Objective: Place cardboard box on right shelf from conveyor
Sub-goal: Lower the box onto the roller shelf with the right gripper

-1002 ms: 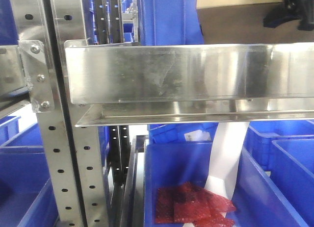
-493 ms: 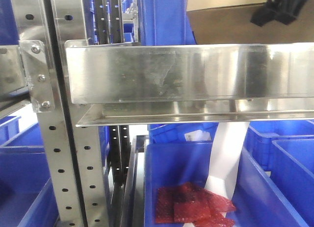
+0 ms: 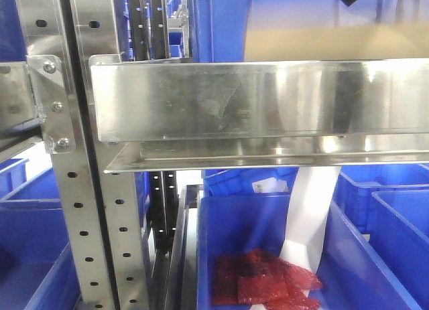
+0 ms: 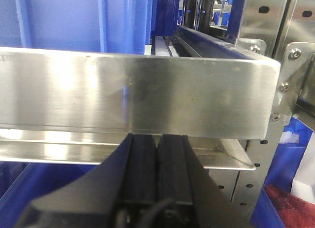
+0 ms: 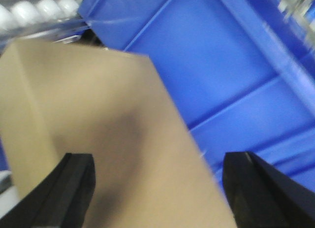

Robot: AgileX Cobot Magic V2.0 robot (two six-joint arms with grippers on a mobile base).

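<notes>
Scanning left to right: perforated upright [image 3: 70,189] with its bolted bracket [image 3: 50,102], then the right shelf [image 3: 268,99], its broad steel lip filling the front view. Left gripper [image 4: 157,159] sits in front of the left shelf with fingers pressed together, holding nothing. Further right, the cardboard box [image 3: 335,43] shows as a tan strip above the lip, apparently on or just over the shelf deck (contact is hidden behind the lip). Right gripper [image 5: 157,188] has fingers spread wide; the box [image 5: 103,139] fills the gap between them, but the view is blurred and I can't tell if the pads touch it.

Handling, my read: stiff, probably light, smooth faces so somewhat slippery. Grip the two opposite broad faces, mid-height, moderate squeeze since panels dent. Wide and low, so little tip risk on release. Conveyor rollers apparently in view at the top left of the right wrist view.
</notes>
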